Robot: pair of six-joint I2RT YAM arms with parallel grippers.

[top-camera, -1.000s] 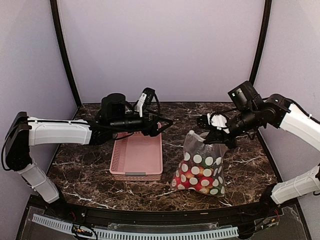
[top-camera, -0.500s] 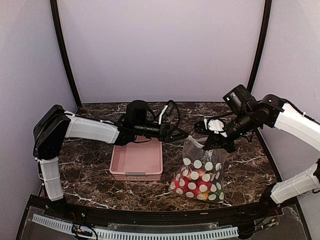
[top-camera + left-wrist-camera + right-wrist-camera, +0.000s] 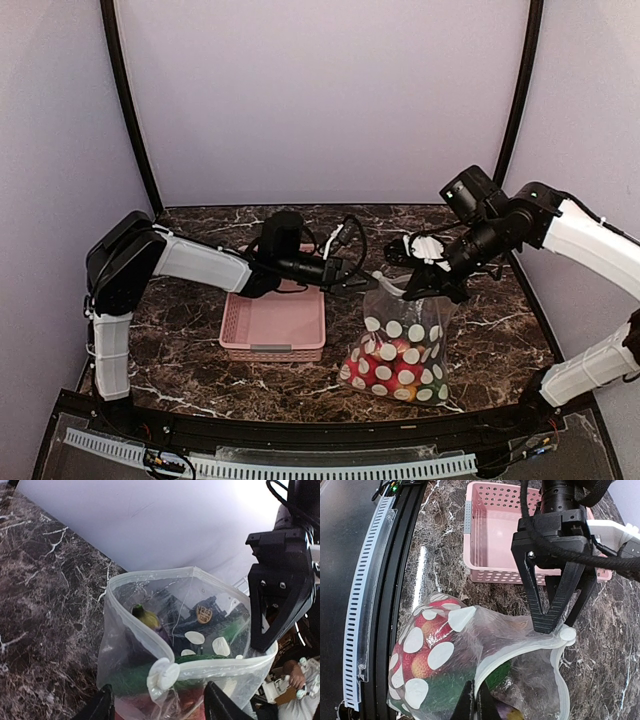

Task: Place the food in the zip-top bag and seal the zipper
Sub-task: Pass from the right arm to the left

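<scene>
Bag mouth check: zip-top bag (image 3: 398, 340) upright, mouth unsealed.
My right pincer (image 3: 476, 702) is pinching the bag's rim. My left pincer (image 3: 157, 707) stands spread, the zipper (image 3: 225, 666) between its fingers. The food (image 3: 422, 664) lies below both, inside the bag.

The top camera hangs above and behind the two arm bases. It looks forward and down across the whole bench (image 3: 190, 320) toward the back wall, far enough off to hold both arms, the pink basket (image 3: 275, 320) and the zip-top bag (image 3: 400, 335) at once. The left wrist camera sits just behind the left gripper (image 3: 159, 702) and faces along its fingers, very near the bag's mouth, with the right gripper (image 3: 265, 635) beyond. The right wrist camera looks steeply down past its own fingertips onto the same bag, close in, also catching the basket and the left gripper. All three views share the bag, and the two wrist views face each other across it.
</scene>
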